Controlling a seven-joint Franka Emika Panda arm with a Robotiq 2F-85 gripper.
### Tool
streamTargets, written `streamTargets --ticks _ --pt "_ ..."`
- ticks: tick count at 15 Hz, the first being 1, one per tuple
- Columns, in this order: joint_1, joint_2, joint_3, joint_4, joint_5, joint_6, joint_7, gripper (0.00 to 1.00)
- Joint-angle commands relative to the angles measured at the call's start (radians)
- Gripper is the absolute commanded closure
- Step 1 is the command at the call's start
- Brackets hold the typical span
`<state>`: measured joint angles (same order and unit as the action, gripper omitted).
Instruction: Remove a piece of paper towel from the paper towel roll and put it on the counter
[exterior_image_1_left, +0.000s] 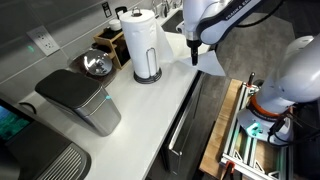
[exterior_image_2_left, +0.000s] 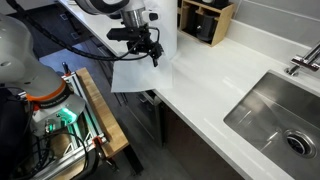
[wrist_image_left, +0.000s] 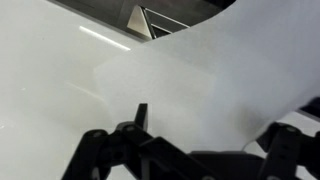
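Observation:
The paper towel roll (exterior_image_1_left: 146, 45) stands upright on its holder on the white counter (exterior_image_1_left: 150, 110), and also shows in an exterior view (exterior_image_2_left: 168, 30). The piece of paper towel (exterior_image_1_left: 211, 62) lies at the counter's front edge and partly overhangs it (exterior_image_2_left: 138, 76). My gripper (exterior_image_1_left: 194, 55) hovers just above the sheet (exterior_image_2_left: 151, 55), a little in front of the roll. In the wrist view the fingers (wrist_image_left: 220, 115) stand wide apart with the white sheet (wrist_image_left: 230, 60) spread below them on the counter (wrist_image_left: 50, 70). The gripper is open and holds nothing.
A grey boxy bin (exterior_image_1_left: 80, 100), a metal bowl (exterior_image_1_left: 97, 65) and a wooden box (exterior_image_1_left: 108, 40) stand along the counter near the roll. A steel sink (exterior_image_2_left: 270, 115) is set into the counter farther along. A cart with cables (exterior_image_2_left: 60, 120) stands on the floor beside the cabinets.

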<state>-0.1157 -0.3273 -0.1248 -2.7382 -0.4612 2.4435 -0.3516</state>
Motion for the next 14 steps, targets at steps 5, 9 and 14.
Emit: streamTargets --ticks 5,9,14 --pt "-0.012 0.054 0.009 -0.004 0.005 0.033 0.054 0.54" --pt "-0.022 0.035 0.009 -0.004 0.007 -0.005 0.076 0.83" --pt "-0.034 -0.011 0.016 -0.017 -0.019 -0.084 0.078 0.96"
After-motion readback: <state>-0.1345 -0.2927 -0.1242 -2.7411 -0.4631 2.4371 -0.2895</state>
